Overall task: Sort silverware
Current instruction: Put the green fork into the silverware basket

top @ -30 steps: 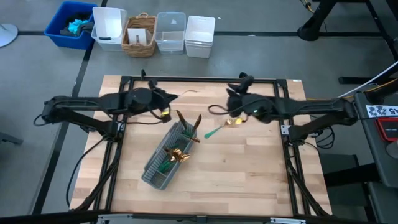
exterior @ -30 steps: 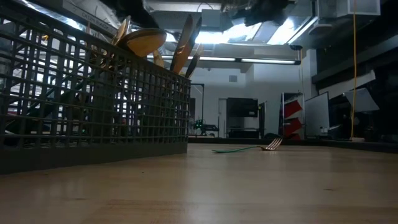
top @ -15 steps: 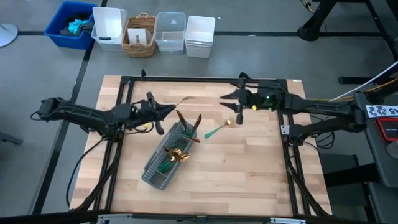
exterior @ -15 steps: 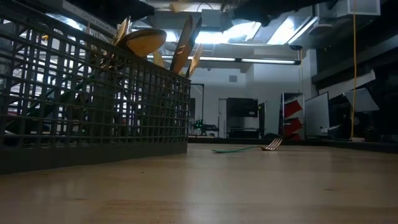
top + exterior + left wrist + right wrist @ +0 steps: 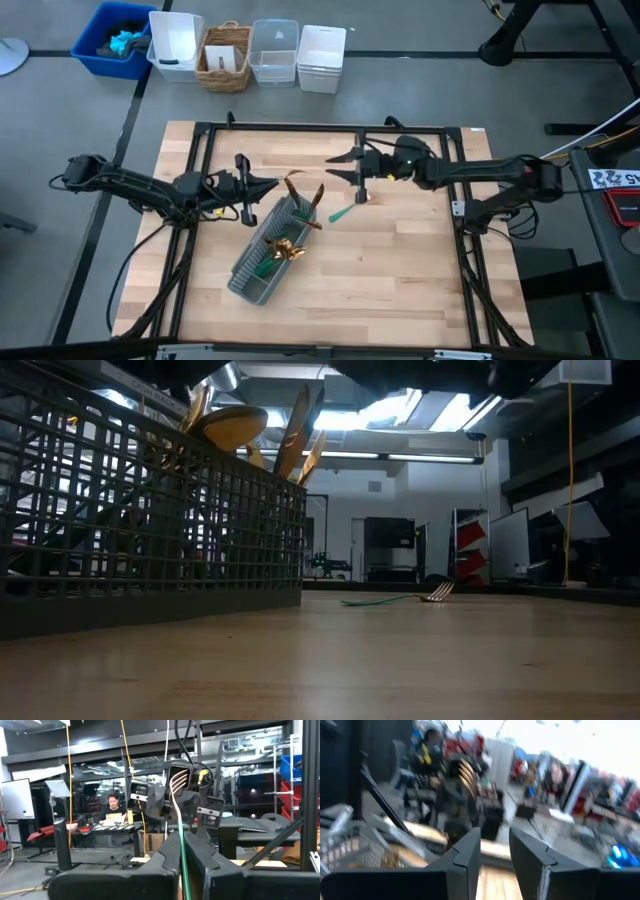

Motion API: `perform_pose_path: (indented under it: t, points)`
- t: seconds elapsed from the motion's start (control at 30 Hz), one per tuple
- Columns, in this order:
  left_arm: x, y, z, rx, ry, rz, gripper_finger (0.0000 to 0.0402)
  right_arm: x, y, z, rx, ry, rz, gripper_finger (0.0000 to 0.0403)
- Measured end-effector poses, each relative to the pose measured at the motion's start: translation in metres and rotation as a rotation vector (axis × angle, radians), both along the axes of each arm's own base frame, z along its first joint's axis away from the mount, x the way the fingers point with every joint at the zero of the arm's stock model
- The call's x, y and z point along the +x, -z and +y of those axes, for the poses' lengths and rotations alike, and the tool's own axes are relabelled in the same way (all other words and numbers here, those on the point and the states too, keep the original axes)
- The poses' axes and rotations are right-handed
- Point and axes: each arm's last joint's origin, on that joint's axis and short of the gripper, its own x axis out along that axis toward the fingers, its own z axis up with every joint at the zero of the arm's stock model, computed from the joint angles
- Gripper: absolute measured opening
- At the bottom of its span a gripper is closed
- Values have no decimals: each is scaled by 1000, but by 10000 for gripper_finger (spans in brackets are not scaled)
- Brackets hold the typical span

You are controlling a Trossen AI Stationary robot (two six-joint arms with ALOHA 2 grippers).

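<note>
Grey mesh caddy [image 5: 262, 255] lies diagonally on wooden worktop [image 5: 400, 270]. Beyond worktop's far edge, on floor: blue bin [image 5: 108, 38], white container [image 5: 176, 43], wicker basket [image 5: 225, 57], clear tub [image 5: 274, 52], white tub [image 5: 321, 58]. Person [image 5: 113, 808] sits at desk in room behind.

Wooden table [image 5: 400, 270] with a mesh caddy [image 5: 262, 257] and one green-handled fork [image 5: 347, 208]

One camera hung above, looking straight down on the whole table [image 5: 400, 280]. Another sat at tabletop level, close against the mesh caddy [image 5: 150, 530], facing the room. Each wrist camera looked forward past its own fingers. High and low views shared the caddy and a loose fork [image 5: 400, 598].
</note>
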Motion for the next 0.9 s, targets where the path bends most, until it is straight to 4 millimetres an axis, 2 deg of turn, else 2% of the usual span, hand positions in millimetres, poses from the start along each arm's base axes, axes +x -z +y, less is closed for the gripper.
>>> perform_pose_path:
  t: [0.2, 0.4, 0.63, 0.9]
  points:
    - [0, 0, 0, 20, -6, 2, 0, 14, 4, 4, -34, -53, -141, 106]
    - [0, -1, 0, 24, -7, -2, 0, 25, 13, 9, -49, -89, -198, 106]
    - [1, 0, 0, 24, -7, 4, 0, 46, 5, 15, -56, -112, -224, 106]
    - [2, 0, 0, 22, -7, -7, 0, 63, -1, 13, -55, -114, -205, 105]
